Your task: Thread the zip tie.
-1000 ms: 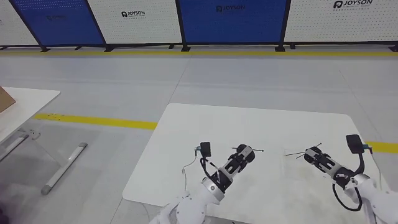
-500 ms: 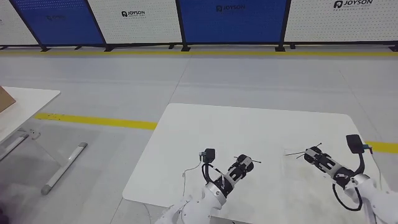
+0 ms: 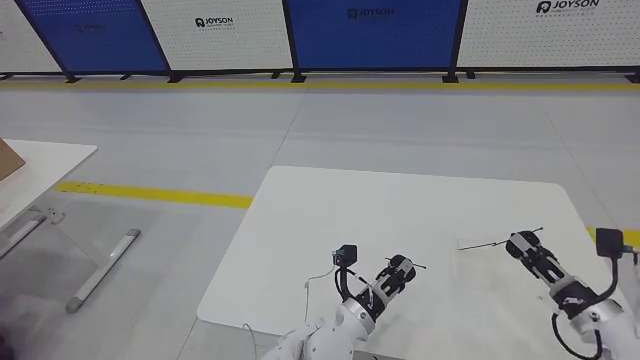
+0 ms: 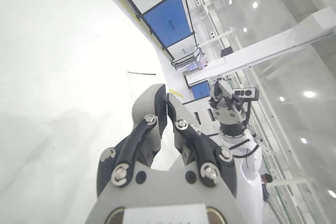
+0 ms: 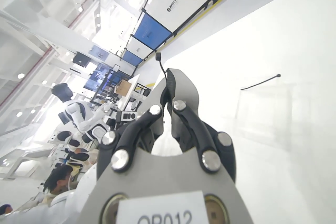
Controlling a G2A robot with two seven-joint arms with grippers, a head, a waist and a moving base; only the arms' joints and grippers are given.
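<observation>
The left gripper [image 3: 402, 263] was closed on a black tie [image 3: 416, 264] near the front edge of the table [image 3: 400, 200]. The right gripper [image 5: 167, 76] pinched a second tie [image 5: 158, 56], whose head stuck out past the fingertips. A third tie [image 3: 480, 246] lay on the table between them.

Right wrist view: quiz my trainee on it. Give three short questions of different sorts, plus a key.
1. True or false: the right gripper is shut on a zip tie.
2. Multiple choice: where is the second zip tie? A) lying loose on the white table; B) hooked over the gripper; C) on the floor.
3. Short answer: what colour are both ties?

Key: 1 true; 2 A; 3 black.
</observation>
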